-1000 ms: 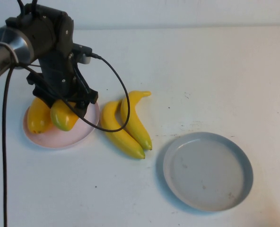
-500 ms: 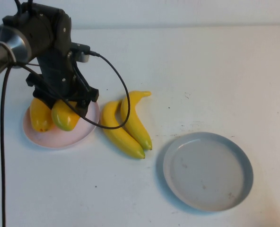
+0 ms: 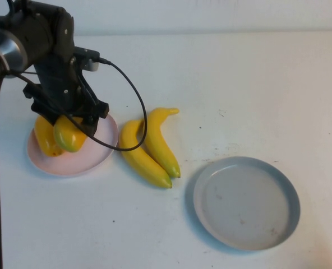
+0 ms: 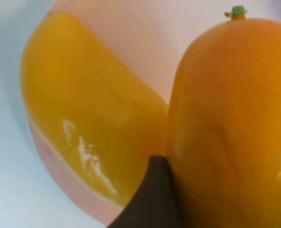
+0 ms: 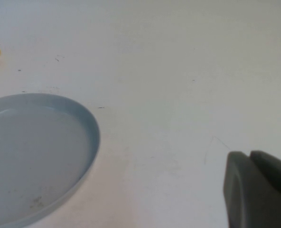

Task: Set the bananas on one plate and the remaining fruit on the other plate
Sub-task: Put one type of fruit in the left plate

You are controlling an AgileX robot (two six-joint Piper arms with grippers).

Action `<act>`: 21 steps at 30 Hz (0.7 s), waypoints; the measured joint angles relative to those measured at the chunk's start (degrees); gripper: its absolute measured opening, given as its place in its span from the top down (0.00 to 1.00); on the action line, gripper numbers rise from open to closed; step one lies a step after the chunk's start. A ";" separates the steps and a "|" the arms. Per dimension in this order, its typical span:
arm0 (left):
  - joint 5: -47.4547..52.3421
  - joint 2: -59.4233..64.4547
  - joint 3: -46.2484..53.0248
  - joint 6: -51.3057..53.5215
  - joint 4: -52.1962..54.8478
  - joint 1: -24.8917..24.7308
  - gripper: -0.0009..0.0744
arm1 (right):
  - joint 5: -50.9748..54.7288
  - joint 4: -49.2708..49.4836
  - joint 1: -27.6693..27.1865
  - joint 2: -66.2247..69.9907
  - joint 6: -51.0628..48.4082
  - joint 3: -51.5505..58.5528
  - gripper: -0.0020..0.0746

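Mangoes [image 3: 58, 134]: one on pink plate [image 3: 93, 157], other held just above it. Left gripper [image 3: 70, 120] over plate, holding greener mango. Bananas [image 3: 152, 147] on table just beside pink plate, between it and empty grey-blue plate [image 3: 244, 203]. Right gripper [image 5: 257, 190] near grey-blue plate; closed, empty. Judged step: mango placement finishing. Next: grasp banana, carry to grey-blue plate.
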 joint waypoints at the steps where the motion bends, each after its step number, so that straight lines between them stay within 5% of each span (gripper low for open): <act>1: 0.00 0.21 0.00 0.00 -0.25 0.00 0.21 | 0.00 0.00 0.00 0.00 0.00 0.00 1.00; 7: 0.00 2.60 0.00 -3.84 -0.72 0.00 0.10 | 0.00 0.00 0.00 0.00 0.00 0.00 1.00; 21: 0.00 2.97 0.00 -3.95 -4.86 0.13 0.11 | 0.00 0.00 0.00 0.00 0.00 0.00 1.00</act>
